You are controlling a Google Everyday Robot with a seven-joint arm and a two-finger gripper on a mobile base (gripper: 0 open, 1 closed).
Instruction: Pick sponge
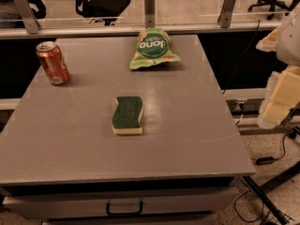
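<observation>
The sponge (127, 115) lies flat near the middle of the grey table (70, 144). It has a dark green wavy-edged top over pale yellow foam, with its long side running front to back. My gripper (280, 97) is a pale cream shape at the far right edge of the view, beyond the table's right side. It is well away from the sponge and holds nothing that I can see.
An orange soda can (53, 63) stands at the back left of the table. A green snack bag (153, 48) lies at the back centre. A drawer handle (124, 208) is below the front edge. Cables (267, 161) lie on the floor to the right, and a railing (140, 29) runs behind the table.
</observation>
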